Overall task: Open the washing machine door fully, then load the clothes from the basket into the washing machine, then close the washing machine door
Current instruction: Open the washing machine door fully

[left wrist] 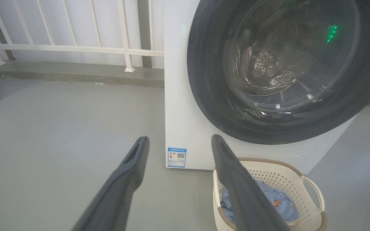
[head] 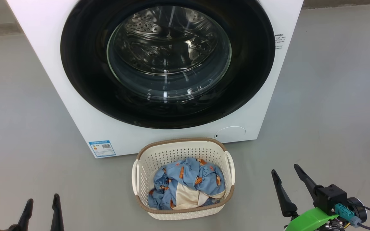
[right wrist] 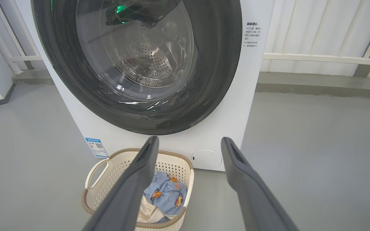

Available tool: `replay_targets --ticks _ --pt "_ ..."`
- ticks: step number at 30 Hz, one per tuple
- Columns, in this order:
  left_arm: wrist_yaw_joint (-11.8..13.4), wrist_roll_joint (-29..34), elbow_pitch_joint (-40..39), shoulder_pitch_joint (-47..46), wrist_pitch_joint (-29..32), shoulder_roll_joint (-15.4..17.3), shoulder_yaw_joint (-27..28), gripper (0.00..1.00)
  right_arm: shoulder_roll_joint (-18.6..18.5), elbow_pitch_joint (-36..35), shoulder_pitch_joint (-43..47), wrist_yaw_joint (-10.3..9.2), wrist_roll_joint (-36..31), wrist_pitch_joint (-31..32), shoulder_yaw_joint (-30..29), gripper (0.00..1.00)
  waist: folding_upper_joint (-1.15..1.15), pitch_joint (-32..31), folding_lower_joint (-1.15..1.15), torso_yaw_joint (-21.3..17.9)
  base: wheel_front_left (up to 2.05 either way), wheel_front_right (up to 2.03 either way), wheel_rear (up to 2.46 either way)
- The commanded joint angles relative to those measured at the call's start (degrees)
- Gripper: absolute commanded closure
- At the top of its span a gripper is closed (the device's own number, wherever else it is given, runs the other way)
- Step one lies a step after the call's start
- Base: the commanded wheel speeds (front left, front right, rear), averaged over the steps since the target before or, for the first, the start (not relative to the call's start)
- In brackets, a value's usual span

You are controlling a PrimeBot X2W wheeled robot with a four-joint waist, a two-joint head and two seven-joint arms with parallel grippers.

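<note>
Closest to me, at 7 o'clock in the head view, my left gripper (head: 42, 199) shows two long dark fingers parted, holding nothing; at 5 o'clock my right gripper (head: 285, 169) is likewise spread wide and empty. Between them, at 6 o'clock, a small cream-white perforated plastic basket with a brown woven-look rim (head: 181, 140) sits on the smooth grey floor (head: 27, 128). Inside it lie crumpled light blue clothes printed with small orange-brown figures (head: 189, 175), with a cream-white cloth piece (head: 186, 196) tucked at their near edge. Just behind the basket, from centre to 12 o'clock, stands a big white boxy front-loading washing machine (head: 53, 57). Its large round glossy black door (head: 82, 83) is shut flat against the front, and through the bulging clear glass window (head: 169, 80) I see the perforated steel drum (head: 149, 29). A blue label (head: 102, 148) sits at the machine's 7 o'clock corner, a round white cap (head: 230, 132) at its 5 o'clock.
</note>
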Motion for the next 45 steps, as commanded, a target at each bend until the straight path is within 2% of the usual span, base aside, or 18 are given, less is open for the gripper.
replay_targets --ticks 1,11,31,45 --pt "-0.09 0.25 -1.48 -1.08 -0.79 0.99 1.85 0.00 -0.41 -1.14 -2.16 -0.06 -0.65 -0.70 1.45 0.00 0.00 0.01 0.00 -0.03 0.01 0.07 -0.08" --pt "-0.09 -0.24 -1.37 -0.93 -0.79 1.19 1.57 0.00 -0.17 -1.13 -2.00 -0.06 -0.50 -0.70 1.51 0.00 0.00 0.26 0.00 -0.32 0.47 0.48 -0.95" --pt "-0.09 -0.04 -2.60 -1.27 -0.79 0.71 2.58 0.00 0.19 -1.23 -2.05 -0.06 -0.53 -0.70 1.33 0.00 0.00 0.73 0.00 -0.70 1.07 1.07 -2.15" --pt "-0.09 -0.05 -2.52 -1.21 -0.79 0.51 2.36 0.00 0.31 -1.53 -1.84 -0.06 -0.45 -0.70 1.26 0.00 0.00 0.38 0.00 -0.70 0.19 0.19 -0.39"
